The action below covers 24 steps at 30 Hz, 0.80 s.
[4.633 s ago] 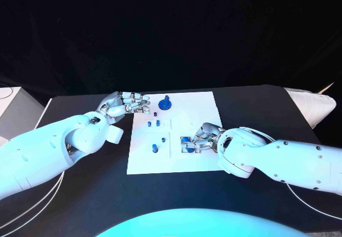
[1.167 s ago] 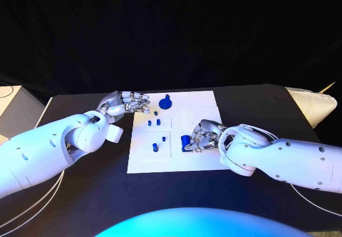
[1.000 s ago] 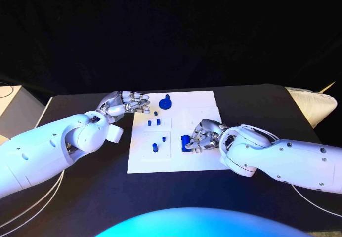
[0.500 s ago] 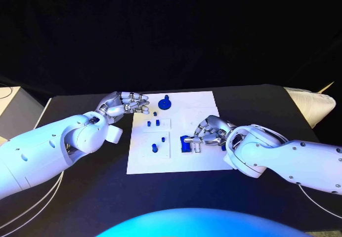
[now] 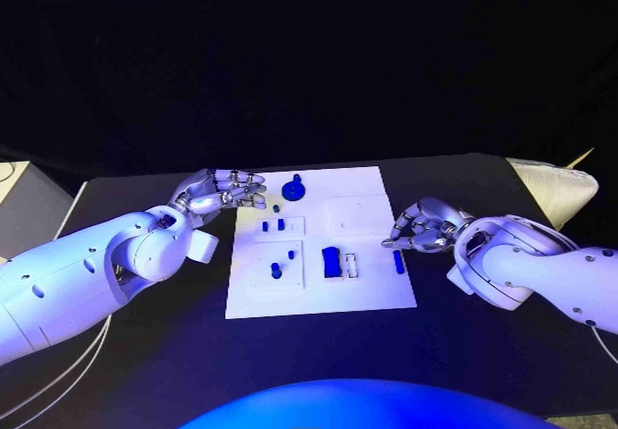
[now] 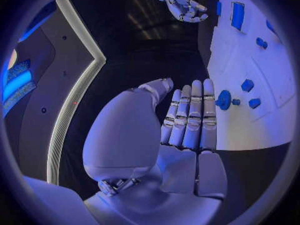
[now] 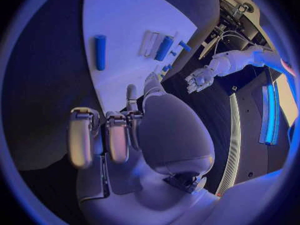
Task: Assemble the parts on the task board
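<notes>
Since half a second ago, the right robot hand [image 5: 422, 227] has pulled off the task board [image 5: 367, 290] and now hangs over the black bench [image 5: 154, 357] just past the board's right edge, its fingers curled loosely inward with nothing in them. Where it had been working, a dark blue block [image 5: 331, 261] now lies uncovered on the board, with a small white piece [image 5: 350, 264] just beside it and a slim blue bar [image 5: 398, 261] a little further right; all three lie flat with their long axes running from the board's near edge toward its far edge. The left robot hand [image 5: 219, 190] is where it was, at the board's far left corner, fingers straight and pressed side by side in the left wrist view, thumb apart, holding nothing. Just beyond its fingertips a round blue part [image 5: 295, 189] with a short stem stands near the board's far edge, the stem pointing away from the robot. Between that part and the block, several small blue pegs [image 5: 274, 268] sit in the left half of the board; I cannot tell whether they stand upright or lie flat. In the right wrist view the slim blue bar [image 7: 100, 51] lies alone on the white surface, well apart from the block [image 7: 164, 48]. A white padded object [image 5: 556, 188] rests at the bench's far right.
</notes>
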{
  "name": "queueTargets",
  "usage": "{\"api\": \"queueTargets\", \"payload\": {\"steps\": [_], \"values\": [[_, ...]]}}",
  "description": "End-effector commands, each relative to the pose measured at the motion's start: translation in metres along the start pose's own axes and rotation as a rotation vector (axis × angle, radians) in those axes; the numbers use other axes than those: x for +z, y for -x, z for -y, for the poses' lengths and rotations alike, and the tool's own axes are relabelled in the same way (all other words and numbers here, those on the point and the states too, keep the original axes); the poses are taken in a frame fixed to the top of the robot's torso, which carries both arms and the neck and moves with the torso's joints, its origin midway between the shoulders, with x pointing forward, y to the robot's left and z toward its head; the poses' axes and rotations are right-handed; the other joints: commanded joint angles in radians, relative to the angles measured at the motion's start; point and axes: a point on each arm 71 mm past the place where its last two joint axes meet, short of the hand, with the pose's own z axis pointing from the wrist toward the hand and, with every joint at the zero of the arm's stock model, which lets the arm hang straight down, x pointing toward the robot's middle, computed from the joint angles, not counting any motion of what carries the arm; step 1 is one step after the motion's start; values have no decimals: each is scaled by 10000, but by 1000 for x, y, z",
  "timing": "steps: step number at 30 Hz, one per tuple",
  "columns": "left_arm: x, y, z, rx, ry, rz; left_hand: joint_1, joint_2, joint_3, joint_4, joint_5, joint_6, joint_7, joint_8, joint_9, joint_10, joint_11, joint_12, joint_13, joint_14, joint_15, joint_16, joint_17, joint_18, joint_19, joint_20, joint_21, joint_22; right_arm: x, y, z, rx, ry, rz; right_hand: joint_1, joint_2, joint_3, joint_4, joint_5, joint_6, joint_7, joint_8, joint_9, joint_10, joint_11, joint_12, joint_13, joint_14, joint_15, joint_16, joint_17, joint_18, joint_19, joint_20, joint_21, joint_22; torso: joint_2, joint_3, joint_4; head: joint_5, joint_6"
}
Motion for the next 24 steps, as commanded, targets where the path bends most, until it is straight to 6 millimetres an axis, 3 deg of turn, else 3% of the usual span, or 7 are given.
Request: {"api": "queueTargets", "payload": {"steps": [1,11,15,24], "values": [[0,-2,1,-109,-105,-151,10,38,-2,52,53,26,25,-43,-7,61,18,-41,-9,60,-2,-39,18,10,63,7,-71,-9,-3,-1,9,-1132,68,-617,-78,-81,13,72,-63,115,65,-62,-41,693,90,59,2242,1062,91,43,2633,-190,750,52,62,1910,-2,8,-17,-49,-4],[-1,-3,1,-112,-104,-167,10,38,-2,52,53,26,25,-43,-7,61,18,-41,-9,60,-2,-39,18,10,63,7,-71,-9,-11,2,28,-1858,-761,-486,-794,-346,137,101,-22,559,-59,-33,-97,695,-8,36,2236,1062,21,43,2633,-190,759,17,77,1935,11,13,27,-192,9],[-1,-2,1,-113,-97,-168,10,38,-2,52,53,26,25,-43,-7,61,18,-41,-9,60,-2,-39,18,10,63,7,-71,-9,-11,-1,30,-1984,-1064,-439,-1257,-485,260,109,54,633,-95,-14,-100,692,-41,20,2231,1062,-6,43,2633,-187,757,-9,59,1931,16,13,39,-200,-3],[-2,-2,-2,-128,-45,-157,10,38,-2,52,53,26,25,-43,-7,61,18,-41,-9,60,-2,-39,18,10,63,7,-71,-9,-7,-17,28,-2049,-1362,-321,-1368,-541,307,104,82,630,-101,-15,-101,674,-47,-19,2213,1062,-12,43,2633,-179,749,-16,21,1911,22,25,40,-180,-49]]}}
